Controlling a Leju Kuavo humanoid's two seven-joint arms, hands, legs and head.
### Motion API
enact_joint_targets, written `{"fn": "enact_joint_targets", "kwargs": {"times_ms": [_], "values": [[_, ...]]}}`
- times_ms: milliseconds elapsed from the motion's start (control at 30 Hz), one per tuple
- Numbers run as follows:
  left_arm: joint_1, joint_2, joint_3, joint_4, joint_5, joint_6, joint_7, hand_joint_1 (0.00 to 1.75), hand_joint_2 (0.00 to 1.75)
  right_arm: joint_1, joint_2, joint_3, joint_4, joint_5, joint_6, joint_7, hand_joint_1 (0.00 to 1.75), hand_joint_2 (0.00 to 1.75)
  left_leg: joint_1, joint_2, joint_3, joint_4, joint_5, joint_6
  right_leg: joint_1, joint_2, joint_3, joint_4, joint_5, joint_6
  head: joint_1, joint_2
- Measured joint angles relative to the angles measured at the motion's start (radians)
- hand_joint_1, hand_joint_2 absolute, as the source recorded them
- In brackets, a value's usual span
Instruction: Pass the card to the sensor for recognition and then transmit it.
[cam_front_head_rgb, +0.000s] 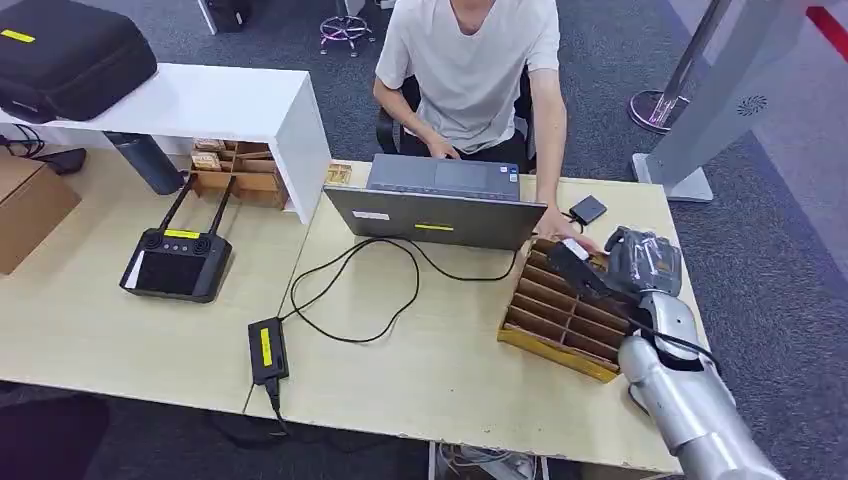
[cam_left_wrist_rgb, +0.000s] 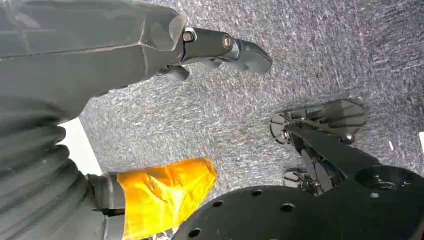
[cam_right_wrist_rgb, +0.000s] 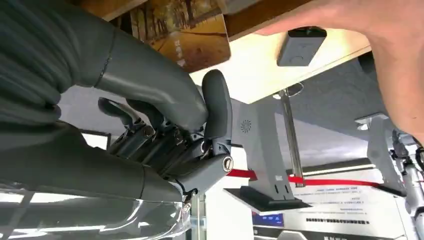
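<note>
Reaching over the wooden card rack (cam_front_head_rgb: 560, 318) at 4 o'clock on the bench (cam_front_head_rgb: 420, 370), right robot hand (cam_front_head_rgb: 640, 262) has fingers curled; can't tell if it grips a card. Sensor (cam_front_head_rgb: 588, 209) lies at 12 o'clock of it. Person's hand (cam_front_head_rgb: 560, 226) near: approach slowly, keep card flat

Silver right arm (cam_front_head_rgb: 690, 405), black cable, grey ribbed-cover hand (cam_front_head_rgb: 645, 262).
</note>
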Motion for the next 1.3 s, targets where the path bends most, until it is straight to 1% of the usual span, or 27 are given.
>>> {"fn": "enact_joint_targets", "kwargs": {"times_ms": [133, 267, 967, 1033, 1167, 1300], "values": [[0.0, 0.0, 0.0, 0.0, -0.001, 0.002, -0.002, 0.0, 1.75, 0.0, 0.0, -0.001, 0.0, -0.001, 0.0, 0.0, 1.75, 1.75, 0.0, 0.0, 0.0, 0.0, 0.0, 0.0, 0.0, 0.0, 0.0, 0.0, 0.0, 0.0, 0.0, 0.0], [0.0, 0.0, 0.0, 0.0, -0.006, 0.022, -0.012, 0.0, 1.75, 0.0, 0.0, -0.002, 0.0, -0.005, -0.001, -0.001, 1.75, 1.75, 0.0, 0.0, 0.0, 0.0, 0.0, 0.0, 0.0, 0.0, 0.0, 0.0, 0.0, 0.0, 0.0, 0.0], [0.001, 0.0, 0.002, 0.0, -0.006, 0.026, -0.011, 0.0, 1.75, 0.001, -0.001, -0.006, -0.008, 0.003, -0.008, -0.005, 1.75, 1.75, 0.0, 0.0, 0.0, 0.0, 0.0, 0.0, 0.0, 0.0, 0.0, 0.0, 0.0, 0.0, 0.0, 0.0], [0.001, 0.0, 0.002, 0.0, -0.009, 0.025, -0.011, 0.0, 1.75, 0.001, -0.002, -0.01, -0.026, 0.001, -0.029, -0.014, 1.75, 1.75, 0.0, 0.0, 0.0, 0.0, 0.0, 0.0, 0.0, 0.0, 0.0, 0.0, 0.0, 0.0, 0.0, 0.0], [0.002, 0.0, 0.002, 0.0, -0.015, 0.021, -0.014, 0.0, 1.75, -0.004, -0.007, -0.025, -0.105, 0.003, -0.084, -0.034, 1.75, 1.75, 0.0, 0.0, 0.0, 0.0, 0.0, 0.0, 0.0, 0.0, 0.0, 0.0, 0.0, 0.0, 0.0, 0.0], [0.003, 0.0, 0.002, 0.0, -0.017, 0.021, -0.015, 0.0, 1.75, -0.009, -0.015, -0.036, -0.194, 0.006, -0.091, -0.042, 1.75, 1.75, 0.0, 0.0, 0.0, 0.0, 0.0, 0.0, 0.0, 0.0, 0.0, 0.0, 0.0, 0.0, 0.0, 0.0]]}}
